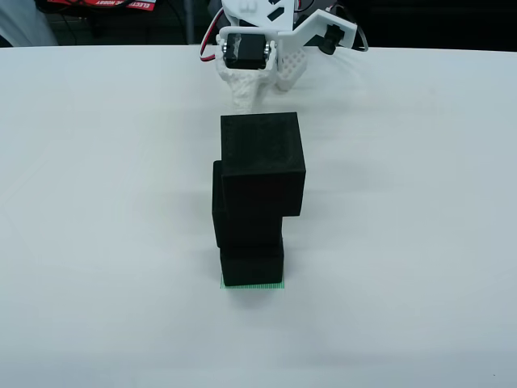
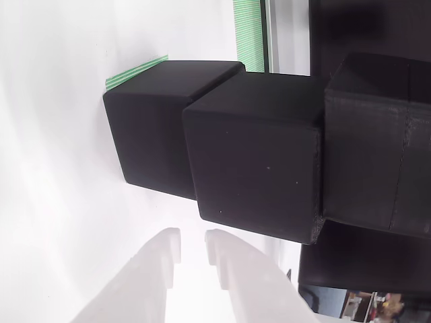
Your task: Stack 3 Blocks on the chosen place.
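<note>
Three black blocks stand stacked on the green square (image 1: 252,286) in the view from above. The bottom block (image 1: 252,265) sits on the square, the middle block (image 1: 242,218) is shifted slightly left, and the top block (image 1: 260,158) overhangs to the right. My white gripper (image 1: 262,90) is behind the stack, apart from it, open with nothing between its fingers. The view that rides on the gripper is turned sideways. It shows the bottom block (image 2: 161,121), the middle block (image 2: 256,161) and the top block (image 2: 377,148) beyond my gripper (image 2: 193,242), with a corner of the green square (image 2: 135,73).
The white table (image 1: 105,202) spreads bare around the stack. Dark clutter and a red item (image 1: 97,5) lie past its far edge. A green striped strip (image 2: 248,33) shows at the top of the view that rides on the gripper.
</note>
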